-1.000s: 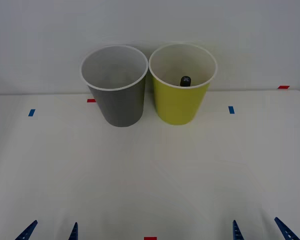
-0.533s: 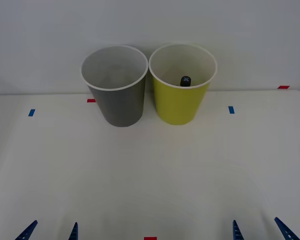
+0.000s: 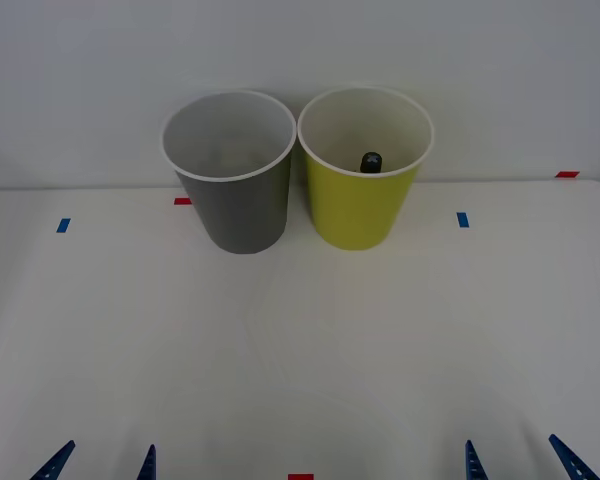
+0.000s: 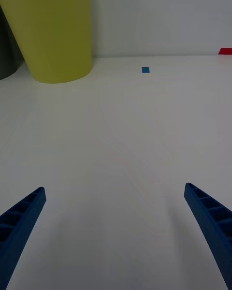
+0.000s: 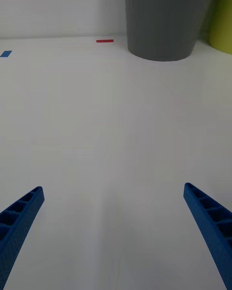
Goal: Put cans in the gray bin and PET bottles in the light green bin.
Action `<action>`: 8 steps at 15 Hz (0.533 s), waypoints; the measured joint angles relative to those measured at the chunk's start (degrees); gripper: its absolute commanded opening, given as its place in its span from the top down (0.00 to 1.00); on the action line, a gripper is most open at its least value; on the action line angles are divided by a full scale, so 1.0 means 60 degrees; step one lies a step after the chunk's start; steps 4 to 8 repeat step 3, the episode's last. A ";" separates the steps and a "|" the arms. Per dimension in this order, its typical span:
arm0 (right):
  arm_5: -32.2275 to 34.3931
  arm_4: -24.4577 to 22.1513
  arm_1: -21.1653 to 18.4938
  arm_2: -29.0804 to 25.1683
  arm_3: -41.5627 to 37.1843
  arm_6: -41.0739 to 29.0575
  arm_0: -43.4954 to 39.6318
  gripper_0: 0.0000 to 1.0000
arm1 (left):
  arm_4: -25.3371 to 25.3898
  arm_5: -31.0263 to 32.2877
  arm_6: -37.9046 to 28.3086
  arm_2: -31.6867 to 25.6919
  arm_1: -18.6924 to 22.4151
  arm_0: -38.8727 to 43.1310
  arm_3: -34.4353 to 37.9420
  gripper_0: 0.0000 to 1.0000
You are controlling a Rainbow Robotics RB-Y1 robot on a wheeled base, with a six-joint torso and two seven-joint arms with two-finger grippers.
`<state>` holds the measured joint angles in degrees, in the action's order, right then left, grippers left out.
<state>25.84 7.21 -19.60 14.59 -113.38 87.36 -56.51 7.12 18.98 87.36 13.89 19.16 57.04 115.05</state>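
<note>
The left gripper (image 3: 100, 462) sits low at the near edge of the white table (image 3: 300, 340), its two blue ribbed fingers (image 5: 19, 217) spread wide with nothing between them; the right gripper (image 3: 520, 458) mirrors it on the other side, fingers (image 4: 208, 222) likewise parted and holding nothing; both hang just over bare tabletop, well apart from the bins.

Ahead of the left gripper, towards the far edge of the table, stands the tall dark gray tapered bin with a white rim (image 3: 235, 200) — upright, its pale inside showing from above; in the left wrist view its gray wall (image 5: 164, 19) rises straight ahead and slightly to one side, with a sliver of the yellow-green bin (image 5: 223, 14) beside it. Just beside the gray bin, on its right and nearly touching at the rims, stands the tall yellow-green tapered bin with a white rim (image 3: 362, 205), also upright; the right wrist view shows its wall (image 4: 55, 29) ahead of the right gripper.

The small PET bottle lies inside the yellow-green bin — its black screw cap (image 3: 371, 161) peeks above the near rim; the rest is hidden by the bin wall.

Small tape marks dot the table: a blue one (image 3: 63, 225) at far left, another blue one (image 3: 463, 219) right of the bins, a red one (image 3: 183, 201) by the gray bin, a red one (image 3: 567, 174) at the far right, a red one (image 3: 300, 477) at the near edge between the grippers.
</note>
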 measured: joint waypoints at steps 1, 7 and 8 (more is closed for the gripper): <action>0.0000 0.0000 0.0000 0.0000 0.0000 0.0000 0.0000 0.00 | 0.0000 0.0000 0.0000 0.0000 0.0000 0.0000 0.0000 0.00; 0.0000 0.0000 0.0000 0.0000 0.0000 0.0000 0.0000 0.00 | 0.0000 0.0000 0.0000 0.0000 0.0000 0.0000 0.0000 0.00; 0.0000 0.0000 0.0000 0.0000 0.0000 0.0000 0.0000 0.00 | 0.0000 0.0000 0.0000 0.0000 0.0000 0.0000 0.0000 0.00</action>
